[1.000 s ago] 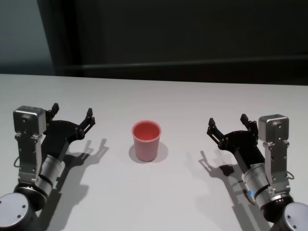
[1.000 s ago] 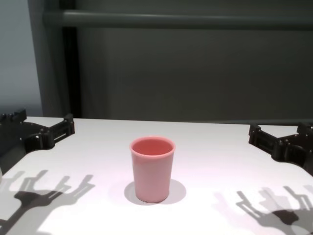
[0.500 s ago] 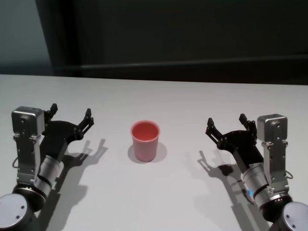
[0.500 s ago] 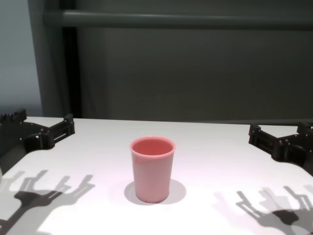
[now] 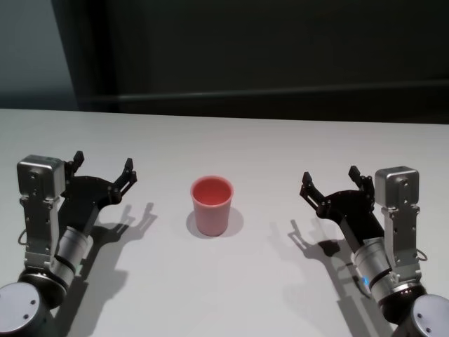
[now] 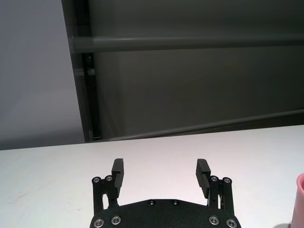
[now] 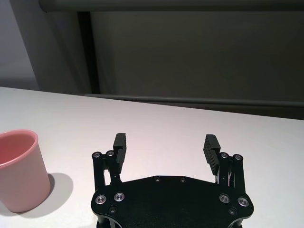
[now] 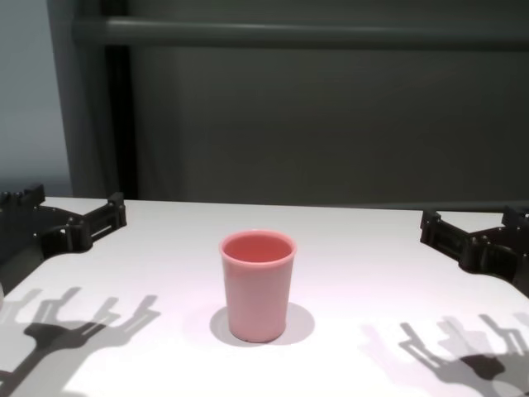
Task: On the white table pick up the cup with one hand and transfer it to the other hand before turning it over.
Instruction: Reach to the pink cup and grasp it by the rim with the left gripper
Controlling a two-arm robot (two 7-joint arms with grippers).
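Upright, smooth tapered pink cup [image 5: 212, 205] on matte white table [image 5: 231, 281] — both grippers' jaws spread, empty.

Bare bench [image 5: 231, 288] lies all round the upright cup [image 5: 212, 205], so the left gripper [image 5: 102, 167] and right gripper [image 5: 330, 181], both spread wide, apparently have unobstructed side approaches.

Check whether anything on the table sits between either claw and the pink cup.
Nothing visible does. The pink cup stands upright on the white table, with only bare tabletop between it and the open left claw on one side and the open right claw on the other.
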